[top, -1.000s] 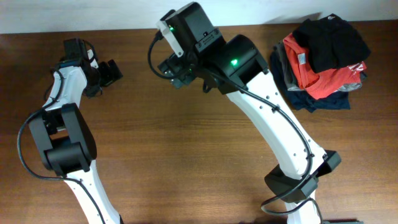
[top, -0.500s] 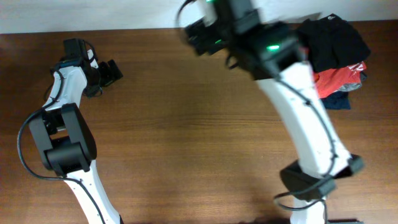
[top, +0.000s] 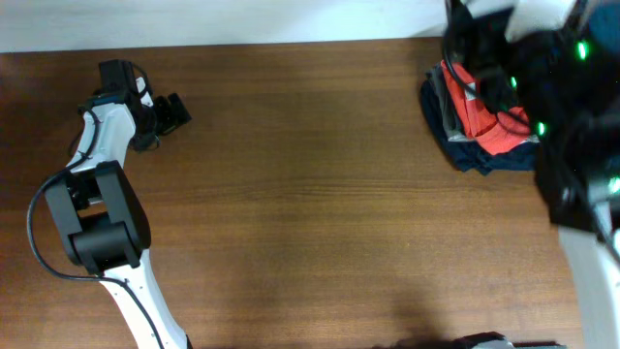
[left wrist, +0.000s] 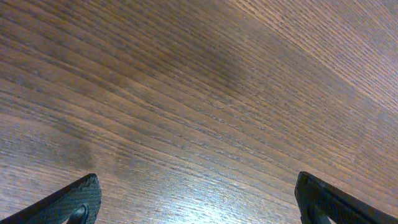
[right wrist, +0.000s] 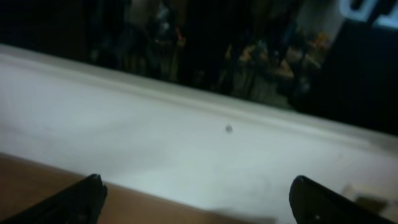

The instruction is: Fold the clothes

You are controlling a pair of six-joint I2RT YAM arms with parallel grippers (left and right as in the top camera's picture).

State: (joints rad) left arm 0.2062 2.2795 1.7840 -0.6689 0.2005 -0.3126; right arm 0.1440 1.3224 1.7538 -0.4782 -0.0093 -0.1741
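Black T-shirt: hidden, right arm [top: 572, 126] covers far-right pile [top: 480, 126]
Right gripper [right wrist: 199, 202]: jaws apart, ready to grab
Left gripper [left wrist: 196, 199]: jaws apart, parked far-left, clear

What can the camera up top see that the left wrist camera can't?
Only the overhead view shows the left arm and part of the blurry right arm, plus a red-orange shirt in a pile at the table's far right corner. Only the left wrist view shows the wood grain up close, with the left fingers spread wide apart. Both show the brown wooden table.
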